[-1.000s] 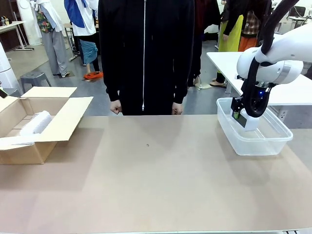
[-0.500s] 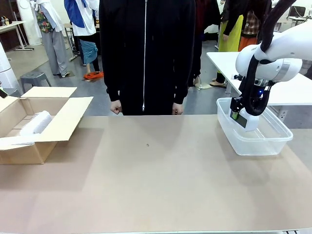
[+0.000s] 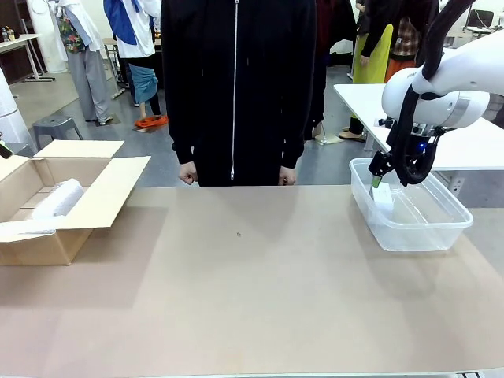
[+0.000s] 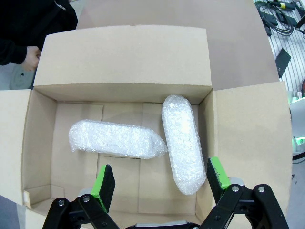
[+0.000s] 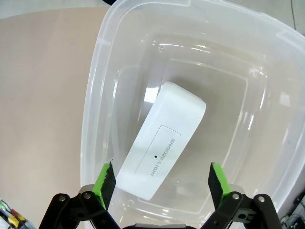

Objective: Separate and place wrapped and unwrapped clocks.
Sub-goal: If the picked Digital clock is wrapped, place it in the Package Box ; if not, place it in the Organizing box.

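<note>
The clock (image 5: 162,151), bare and white, lies inside the clear tub (image 5: 95,119) at the table's right side, tilted against the tub's floor, with its top face up and the words "SNOOZE/LIGHT" readable. The right gripper (image 5: 162,183) hangs just above it, jaws spread wide, one green pad (image 5: 106,181) on each side of the clock's near end and neither touching it. In the front view the right gripper (image 3: 376,179) sits over the tub's (image 3: 441,236) far-left part, with the clock (image 3: 383,198) showing pale below it.

Two wrapped bundles lie in the open cardboard box (image 4: 124,57) at the table's left side. One bundle (image 4: 114,139) lies across the box floor; the other bundle (image 4: 183,143) lies lengthwise by the box wall, the middle of its side close to the first one's tip. The left gripper (image 4: 162,183) hovers over the box, jaws wide apart and empty. In the front view the box (image 3: 87,209) shows one bundle (image 3: 57,198) inside.

A person in a black zip jacket (image 3: 236,79) stands at the far edge of the table (image 3: 252,299), fists at their sides.
</note>
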